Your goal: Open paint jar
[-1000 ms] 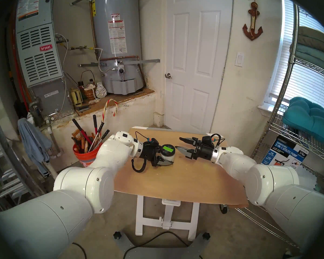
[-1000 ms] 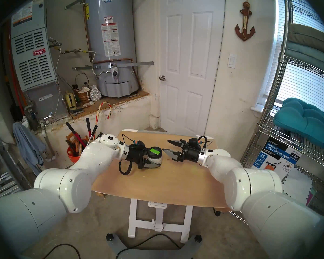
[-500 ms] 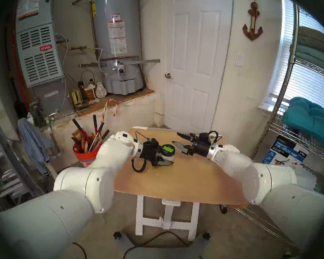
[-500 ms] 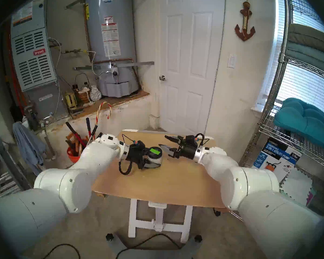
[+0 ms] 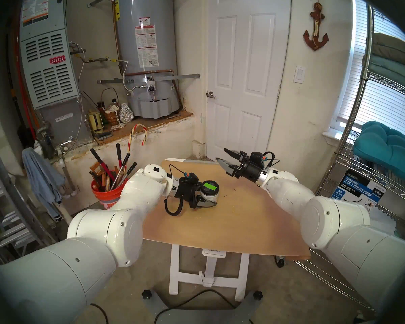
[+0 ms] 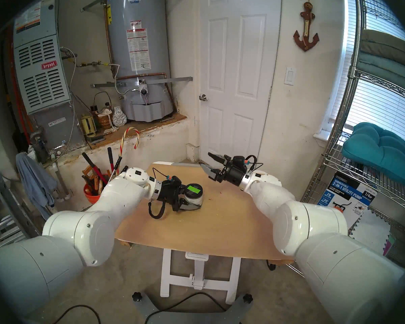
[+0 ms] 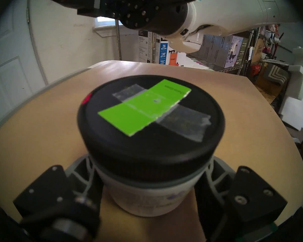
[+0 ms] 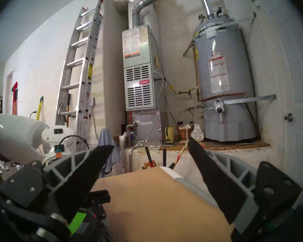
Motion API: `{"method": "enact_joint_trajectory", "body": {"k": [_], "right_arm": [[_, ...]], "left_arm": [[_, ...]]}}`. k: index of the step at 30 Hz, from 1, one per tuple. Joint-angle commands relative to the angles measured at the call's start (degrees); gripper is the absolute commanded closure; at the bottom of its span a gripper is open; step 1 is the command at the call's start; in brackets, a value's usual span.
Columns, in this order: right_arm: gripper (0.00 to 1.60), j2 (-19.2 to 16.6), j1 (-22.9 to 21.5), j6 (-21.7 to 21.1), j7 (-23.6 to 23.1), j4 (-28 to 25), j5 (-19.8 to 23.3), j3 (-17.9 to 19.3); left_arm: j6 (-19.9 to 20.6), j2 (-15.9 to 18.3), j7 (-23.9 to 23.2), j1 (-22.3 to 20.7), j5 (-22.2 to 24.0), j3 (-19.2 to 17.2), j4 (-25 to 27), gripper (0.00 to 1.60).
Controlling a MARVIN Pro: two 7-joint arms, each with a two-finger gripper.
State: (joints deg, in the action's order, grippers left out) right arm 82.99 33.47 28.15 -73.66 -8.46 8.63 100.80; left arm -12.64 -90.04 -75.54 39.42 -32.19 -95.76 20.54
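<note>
The paint jar (image 5: 209,192) stands on the tan table (image 5: 232,218), left of middle. It has a white-grey label and a black lid (image 7: 150,131) with a bright green strip (image 7: 142,107) taped on top. The lid sits on the jar. My left gripper (image 5: 206,198) is shut on the jar's body below the lid, with one finger (image 7: 84,173) on each side. My right gripper (image 5: 221,154) is open and empty, raised above the table's far right part, up and to the right of the jar. In the right wrist view the green strip (image 8: 77,220) shows low at the left.
An orange bucket of tools (image 5: 105,195) stands on the floor left of the table. A wire shelf (image 5: 360,176) with a utility pump box (image 5: 355,190) stands at the right. A white door (image 5: 243,82) and a water heater (image 5: 145,54) stand behind the table.
My right gripper has risen and drawn back from beside the jar toward the table's far right, still open. The left gripper and the jar have not moved.
</note>
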Motion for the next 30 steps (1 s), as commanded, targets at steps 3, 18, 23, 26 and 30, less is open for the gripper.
{"method": "enact_joint_trajectory", "body": {"k": [3, 18, 23, 26, 30], "right_arm": [[0.00, 1.16, -1.23, 3.43, 5.63, -2.29, 0.41, 1.11], [0.00, 3.05, -1.26, 9.52, 11.83, -5.33, 3.18, 5.76], [0.00, 4.91, -2.13, 12.81, 13.58, -7.57, 5.18, 8.46], [0.00, 5.83, -2.75, 14.86, 13.96, -9.33, 6.05, 9.68], [0.00, 5.16, -3.88, 15.47, 13.33, -11.41, 5.43, 9.46]], "left_arm": [[-0.10, -0.04, -0.08, -1.46, 0.15, -0.17, 0.79, 1.60], [-0.10, -0.07, -0.11, -1.47, -0.02, -0.35, 0.79, 1.60], [-0.10, -0.09, -0.11, -1.47, -0.09, -0.42, 0.79, 1.60], [-0.10, -0.10, -0.11, -1.46, -0.13, -0.46, 0.79, 1.60], [-0.10, -0.11, -0.07, -1.40, -0.19, -0.50, 0.77, 1.60]]}}
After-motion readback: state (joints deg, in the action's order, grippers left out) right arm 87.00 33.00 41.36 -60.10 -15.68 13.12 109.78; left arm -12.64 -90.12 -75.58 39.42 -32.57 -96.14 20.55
